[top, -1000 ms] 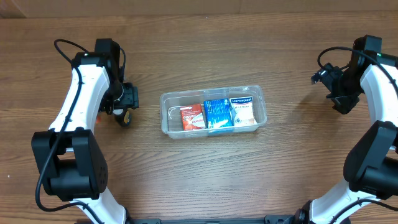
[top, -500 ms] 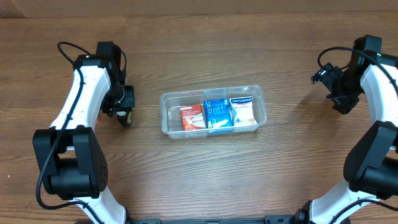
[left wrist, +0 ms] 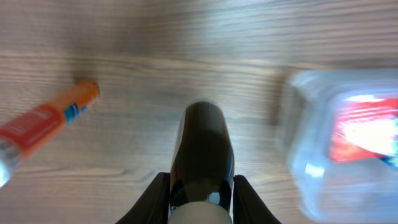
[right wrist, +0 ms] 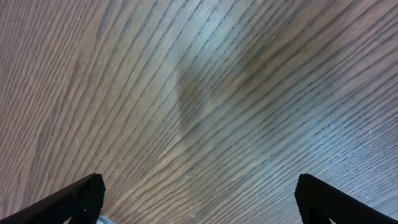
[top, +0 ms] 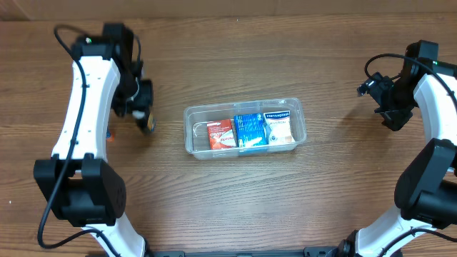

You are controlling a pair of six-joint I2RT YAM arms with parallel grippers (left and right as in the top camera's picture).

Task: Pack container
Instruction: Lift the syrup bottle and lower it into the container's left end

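Note:
The clear container (top: 196, 133) lies at the table's middle, holding a red box (top: 221, 134), a blue box (top: 250, 130) and a white box (top: 279, 128) side by side. Its left end is bare. My left gripper (top: 146, 121) hovers left of the container, shut on a dark glossy bottle (left wrist: 202, 149) with a pale cap end between the fingers. In the left wrist view the container (left wrist: 305, 124) is blurred at the right. My right gripper (top: 391, 114) stands open over bare wood at the far right, nothing between its fingers (right wrist: 81, 196).
An orange tube (left wrist: 46, 121) lies on the wood left of the held bottle; in the overhead view it is mostly hidden under my left arm. Bare wooden table surrounds the container on all sides.
My left gripper closed on the dark bottle and lifted it. The right arm and the container stayed still.

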